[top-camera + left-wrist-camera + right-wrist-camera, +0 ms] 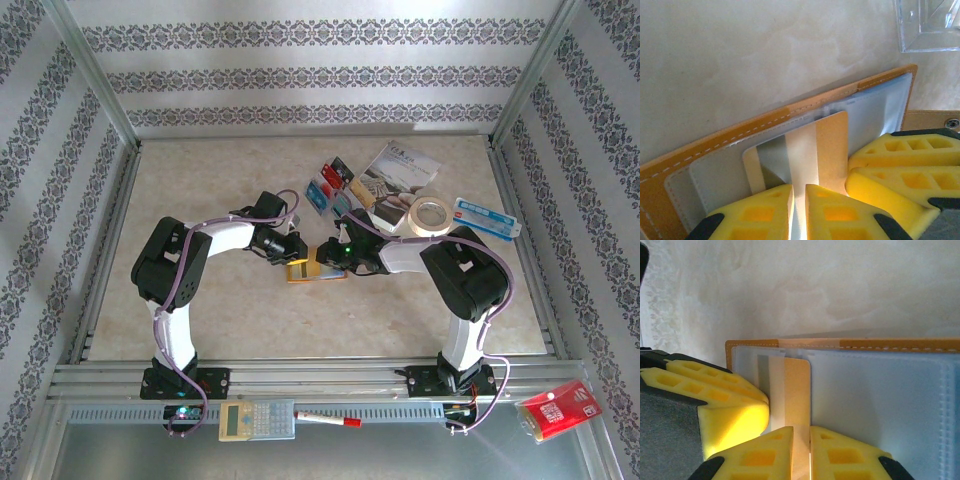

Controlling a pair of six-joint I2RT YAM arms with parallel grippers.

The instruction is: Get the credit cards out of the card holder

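Observation:
The orange-tan card holder (322, 270) lies open at the table's middle, its clear sleeves (880, 400) facing up. A tan-yellow credit card (797, 390) sticks partly out of one sleeve. My right gripper (801, 445) is part open at that card's near edge. My left gripper (799, 200) is part open over the card holder. The two grippers (296, 252) (338, 258) meet over the holder, fingers almost touching. Several other credit cards (330, 185) lie loose behind.
A printed brochure (400, 175), a tape roll (432, 213) and a white-and-blue box (487, 218) lie at the back right. A clear plastic piece (930, 25) sits near the holder. A calculator (257, 420), marker (328, 421) and red packet (560, 408) rest on the front rail.

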